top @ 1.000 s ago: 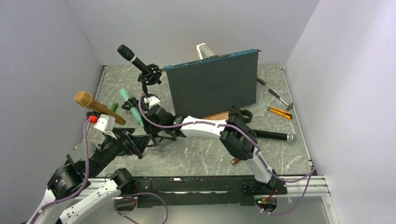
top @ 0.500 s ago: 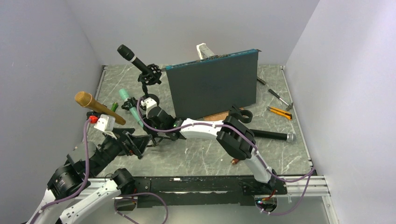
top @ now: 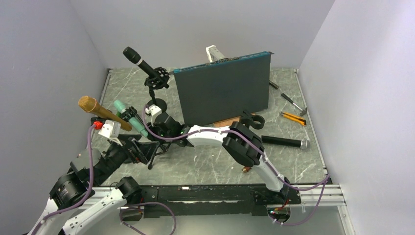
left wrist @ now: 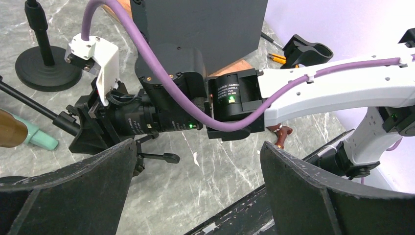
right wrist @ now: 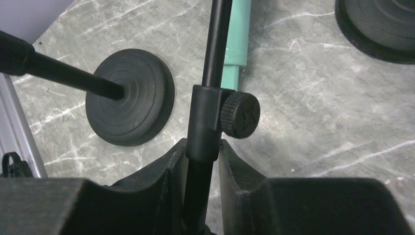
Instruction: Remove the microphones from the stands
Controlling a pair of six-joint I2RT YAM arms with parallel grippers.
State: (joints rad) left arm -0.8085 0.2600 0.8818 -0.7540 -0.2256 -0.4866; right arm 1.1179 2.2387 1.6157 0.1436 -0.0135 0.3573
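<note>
A green microphone (top: 139,127) sits in a black clip on a thin tripod stand (top: 152,155) that leans to the left. My right gripper (top: 150,131) is shut on the stand's pole (right wrist: 215,54), just below its clamp knob (right wrist: 240,115); in the right wrist view the gripper (right wrist: 202,147) has both fingers pressed against the pole, with the green microphone (right wrist: 237,39) behind it. My left gripper (top: 142,152) is open just left of the tripod; in its own view the gripper (left wrist: 198,144) has nothing between its fingers.
A gold microphone (top: 100,111) on its stand rises at the left and a black microphone (top: 142,62) stands behind. Two round stand bases (right wrist: 129,95) (right wrist: 386,24) lie close by. A dark board (top: 222,90) stands upright mid-table. A black tube (top: 284,142) and hand tools (top: 292,117) lie at the right.
My right gripper closed on the stand's pole and moved left. The stand has tipped, carrying the green microphone left. The left arm stayed put.
</note>
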